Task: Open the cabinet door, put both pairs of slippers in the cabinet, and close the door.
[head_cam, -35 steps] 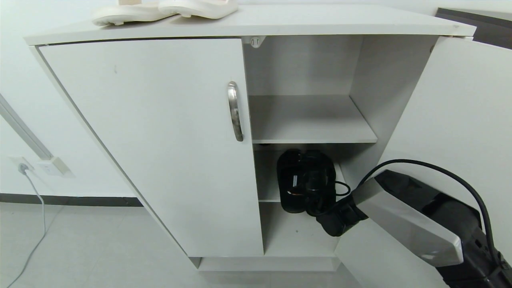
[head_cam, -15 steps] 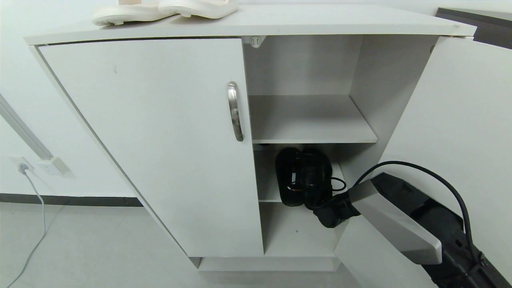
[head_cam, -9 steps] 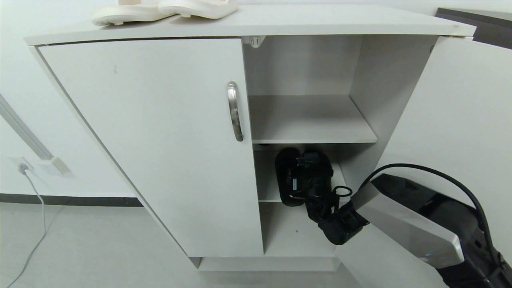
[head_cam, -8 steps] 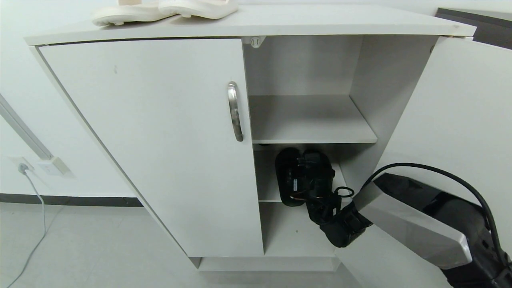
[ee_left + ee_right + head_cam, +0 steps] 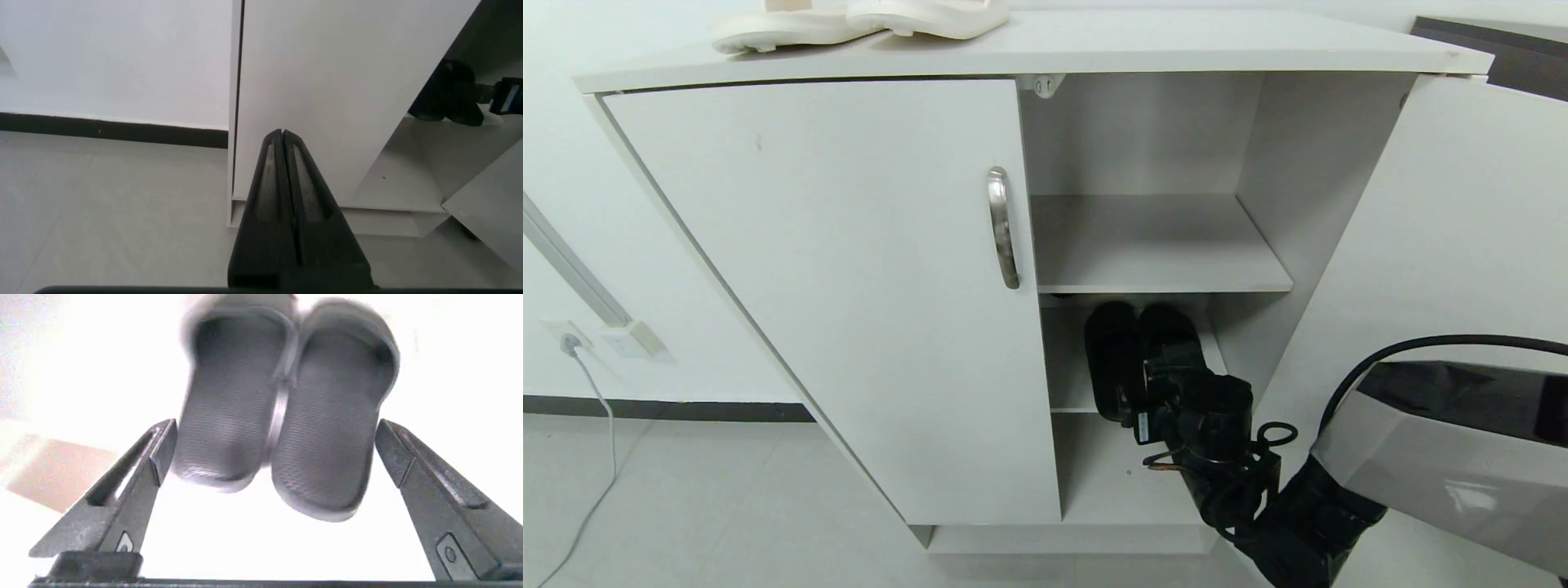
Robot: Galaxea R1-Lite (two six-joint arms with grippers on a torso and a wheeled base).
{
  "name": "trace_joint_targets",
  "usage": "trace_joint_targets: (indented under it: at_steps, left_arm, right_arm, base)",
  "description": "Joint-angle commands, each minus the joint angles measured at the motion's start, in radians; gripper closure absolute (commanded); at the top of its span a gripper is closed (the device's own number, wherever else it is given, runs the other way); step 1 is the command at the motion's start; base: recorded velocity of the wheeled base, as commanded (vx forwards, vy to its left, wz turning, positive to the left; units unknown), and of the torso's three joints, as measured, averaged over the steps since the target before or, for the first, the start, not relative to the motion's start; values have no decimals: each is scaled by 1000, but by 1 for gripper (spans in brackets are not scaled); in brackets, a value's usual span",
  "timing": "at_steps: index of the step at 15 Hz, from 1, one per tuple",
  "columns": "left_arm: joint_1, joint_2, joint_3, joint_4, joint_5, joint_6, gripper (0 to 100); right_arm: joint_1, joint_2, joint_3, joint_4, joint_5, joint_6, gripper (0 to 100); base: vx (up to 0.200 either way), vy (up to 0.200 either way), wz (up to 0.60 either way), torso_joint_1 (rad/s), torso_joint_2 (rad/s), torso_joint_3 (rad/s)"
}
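A pair of black slippers (image 5: 1112, 355) lies side by side on the lower shelf of the white cabinet (image 5: 1029, 57), soles showing in the right wrist view (image 5: 286, 400). My right gripper (image 5: 1164, 376) is open just in front of them, its fingers (image 5: 143, 486) apart on either side and holding nothing. A pair of white slippers (image 5: 849, 20) rests on the cabinet top. The right door (image 5: 1445, 245) is swung open; the left door (image 5: 849, 269) is closed. My left gripper (image 5: 282, 143) is shut and empty, low before the left door, with the black slippers (image 5: 453, 86) off to its side.
The upper shelf (image 5: 1152, 245) and the cabinet floor (image 5: 1111, 482) are bare. The left door carries a metal handle (image 5: 1003, 227). A wall socket with a cable (image 5: 572, 347) sits low on the left wall, above a tiled floor (image 5: 686, 506).
My right gripper pushed the black slippers deeper onto the lower shelf, let go and drew back out toward me. The slippers stay on the shelf.
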Motion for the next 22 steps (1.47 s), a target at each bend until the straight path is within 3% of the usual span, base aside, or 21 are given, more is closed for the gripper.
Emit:
trace_joint_targets:
  at_steps: [1, 8, 22]
  left_arm:
    - [0, 2, 0, 0, 0, -1, 100]
    - [0, 2, -2, 0, -1, -1, 100]
    - [0, 2, -2, 0, -3, 2, 100]
  right_arm:
    - [23, -56, 47, -9, -1, 1, 0]
    - [23, -42, 54, -12, -1, 1, 0]
    - [14, -33, 57, -15, -1, 1, 0]
  base:
    - [0, 0, 0, 0, 0, 0]
    - [-171, 0, 0, 3, 1, -1]
    - [0, 0, 0, 0, 0, 0]
